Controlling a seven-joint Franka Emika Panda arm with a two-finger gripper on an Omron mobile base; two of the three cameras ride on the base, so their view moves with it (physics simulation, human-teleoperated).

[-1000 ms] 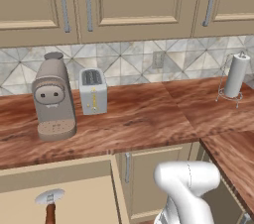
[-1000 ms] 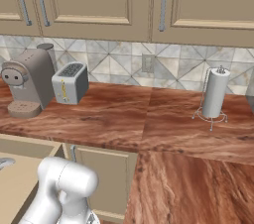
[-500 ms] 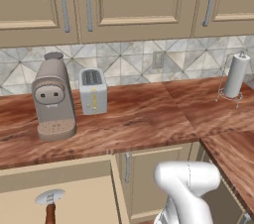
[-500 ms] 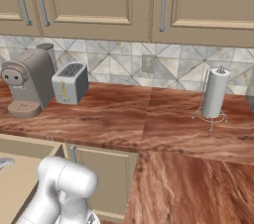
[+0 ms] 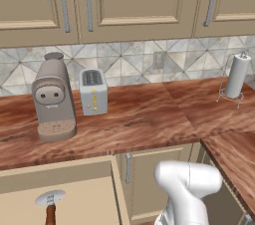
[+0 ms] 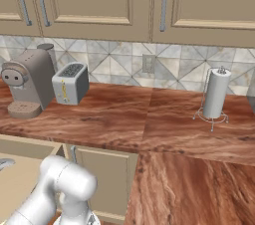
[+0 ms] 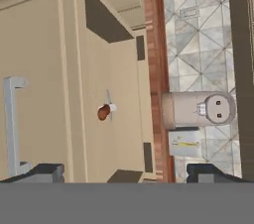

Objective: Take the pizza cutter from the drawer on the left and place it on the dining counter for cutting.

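The drawer stands pulled out at the lower left, its tan inside showing. In it lies the pizza cutter, round pale blade toward the worktop, reddish-brown handle toward the drawer front. In the hand view the cutter lies small in the middle of the drawer, beyond and well away from my gripper. The gripper is open, its two dark fingertips far apart with nothing between them. The drawer's silver bar handle is close to the left fingertip. The dining counter is out of view.
On the wood-grain worktop stand a grey coffee machine, a toaster and a paper towel holder. Beige wall cabinets hang above. My white arm reaches down in front of the lower cabinets.
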